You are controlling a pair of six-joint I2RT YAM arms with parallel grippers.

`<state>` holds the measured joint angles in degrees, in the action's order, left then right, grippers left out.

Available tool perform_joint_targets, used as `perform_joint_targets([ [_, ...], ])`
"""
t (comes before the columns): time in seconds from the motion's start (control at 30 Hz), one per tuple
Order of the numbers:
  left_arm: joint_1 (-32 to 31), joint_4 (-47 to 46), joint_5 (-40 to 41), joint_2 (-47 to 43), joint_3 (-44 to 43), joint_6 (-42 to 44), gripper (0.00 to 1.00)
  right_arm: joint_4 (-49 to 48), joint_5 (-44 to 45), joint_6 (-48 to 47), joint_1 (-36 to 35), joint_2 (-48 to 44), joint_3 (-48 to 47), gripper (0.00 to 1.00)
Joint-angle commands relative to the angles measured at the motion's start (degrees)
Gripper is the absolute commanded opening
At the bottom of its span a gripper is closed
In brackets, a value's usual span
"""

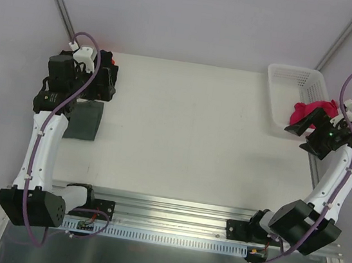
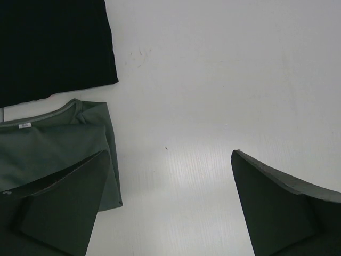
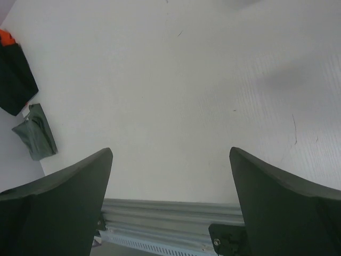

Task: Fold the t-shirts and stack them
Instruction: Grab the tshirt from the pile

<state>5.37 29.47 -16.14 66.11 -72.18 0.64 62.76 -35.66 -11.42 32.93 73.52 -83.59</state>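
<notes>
A crimson-pink t-shirt [image 1: 311, 112] lies crumpled in the white mesh basket [image 1: 291, 80] at the back right. My right gripper [image 1: 305, 129] hovers at the basket's near edge, open and empty [image 3: 170, 152]. A folded grey-green t-shirt [image 1: 85, 121] lies at the left, also in the left wrist view [image 2: 50, 152]. Behind it lies a black t-shirt [image 2: 53, 48] with an orange t-shirt [image 1: 112, 59] showing at the far end. My left gripper [image 2: 170, 154] is open and empty above bare table just right of the grey-green shirt. No blue shirt shows.
The white table [image 1: 189, 133] runs between the two arms. An aluminium rail [image 1: 172, 206] with the arm bases lines the near edge, also in the right wrist view [image 3: 165, 210]. The black [image 3: 16, 80] and grey-green [image 3: 34, 137] shirts show far off there.
</notes>
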Motion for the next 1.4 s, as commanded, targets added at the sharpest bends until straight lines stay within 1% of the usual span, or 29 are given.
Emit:
perform_joint_targets([
  [0.0,0.5,-0.1,-1.3,-3.4,3.0,-0.6,0.99,-7.7,2.1,5.3,0.6,-4.8,4.2,0.97],
  [0.07,0.6,0.0,-1.7,-4.9,4.4,-3.0,0.99,-11.2,0.0,7.7,0.8,-6.1,6.2,0.97],
  [0.13,1.6,0.1,-3.3,-5.8,4.3,-6.4,0.99,-13.1,-2.5,13.9,1.7,-5.3,8.1,0.97],
  [0.17,1.9,0.0,-4.3,-5.9,3.5,-7.1,0.99,-14.2,-9.0,16.1,2.1,-3.3,8.9,0.97],
  [0.2,2.2,0.0,-5.5,-6.0,2.8,-7.7,0.99,-15.7,-11.9,22.2,2.2,-2.0,9.9,0.97],
  [0.27,2.4,-0.1,-6.8,-5.6,0.7,-7.3,0.99,-24.8,-20.4,29.4,3.4,-0.2,13.6,0.97],
  [0.3,2.5,0.0,-7.4,-5.4,0.1,-6.9,0.99,-27.7,-21.0,33.1,3.5,0.2,13.8,0.97],
  [0.33,2.5,0.0,-7.5,-5.1,-0.3,-6.9,0.99,-27.0,-20.2,34.6,3.7,0.7,10.6,0.97],
  [0.4,2.5,0.0,-7.3,-4.8,-1.4,-6.6,0.99,-23.9,-17.3,33.8,3.7,2.6,6.0,0.97],
  [0.43,2.5,0.0,-7.2,-4.3,-1.6,-6.7,0.99,-21.0,-16.6,31.4,4.0,3.3,1.0,0.97],
  [0.57,2.5,-0.4,-7.7,-3.4,-1.6,-6.9,0.99,-15.1,-14.6,31.3,5.3,3.7,-4.6,0.97],
  [0.63,2.6,-0.6,-8.2,-2.4,-1.6,-7.2,0.99,-14.0,-15.1,31.3,6.2,3.1,-5.2,0.97],
  [0.8,2.5,-1.0,-10.4,-0.5,-2.7,-8.6,0.99,-12.6,-17.6,23.1,7.8,2.3,-1.4,0.97],
  [0.83,2.5,-1.1,-11.0,0.2,-3.1,-8.7,0.99,-14.8,-19.3,23.4,8.9,2.5,0.3,0.97],
  [0.87,2.5,-1.3,-11.7,0.4,-3.9,-8.8,0.99,-18.3,-27.4,24.9,9.8,3.1,2.6,0.97],
  [0.9,2.5,-1.3,-11.8,0.9,-4.3,-8.8,0.99,-23.1,-31.7,34.0,10.7,4.0,6.2,0.97],
  [0.93,2.6,-1.4,-11.9,1.6,-4.8,-8.8,0.99,-33.8,-34.9,40.5,12.2,5.1,12.7,0.97],
  [0.97,2.6,-1.4,-12.0,2.0,-5.8,-8.8,0.99,-40.2,-40.0,47.5,12.9,8.1,16.9,0.97],
  [1.0,2.5,-1.5,-11.5,2.2,-6.2,-8.7,0.99,-48.6,-41.1,64.9,13.7,9.1,21.1,0.98],
  [1.03,2.5,-1.6,-11.3,2.4,-6.7,-8.8,0.99,-53.3,-38.8,64.9,16.4,10.1,24.7,0.94],
  [1.07,2.5,-1.5,-10.8,2.4,-7.0,-8.9,1.00,-44.4,-36.9,57.5,18.3,11.3,23.4,0.90],
  [1.1,2.5,-1.6,-10.6,2.4,-7.2,-9.4,0.99,-41.5,-36.4,52.1,21.2,12.2,23.0,0.89],
  [1.13,2.5,-1.6,-10.8,2.4,-7.4,-9.8,0.99,-38.8,-34.9,47.8,22.3,12.5,19.6,0.88],
  [1.17,2.5,-1.6,-10.8,2.5,-7.4,-11.0,0.99,-32.8,-32.8,42.9,23.2,13.0,16.6,0.97],
  [1.2,2.5,-1.8,-11.5,2.6,-7.5,-11.8,0.99,-25.9,-30.7,39.5,23.9,13.1,13.0,0.97],
  [1.23,2.5,-2.1,-12.4,2.8,-7.5,-12.3,0.99,-24.5,-28.8,34.2,23.9,12.9,10.1,0.97],
  [1.27,2.5,-2.4,-13.7,3.0,-7.7,-13.1,0.99,-23.1,-27.5,32.2,23.5,13.0,4.2,0.97],
  [1.3,2.5,-3.5,-15.4,3.5,-7.7,-13.6,0.99,-21.3,-26.1,30.1,22.0,12.5,1.5,0.97],
  [1.37,2.5,-4.9,-16.1,4.2,-7.7,-15.5,0.99,-17.5,-19.8,21.6,19.9,12.4,-6.8,0.97],
])
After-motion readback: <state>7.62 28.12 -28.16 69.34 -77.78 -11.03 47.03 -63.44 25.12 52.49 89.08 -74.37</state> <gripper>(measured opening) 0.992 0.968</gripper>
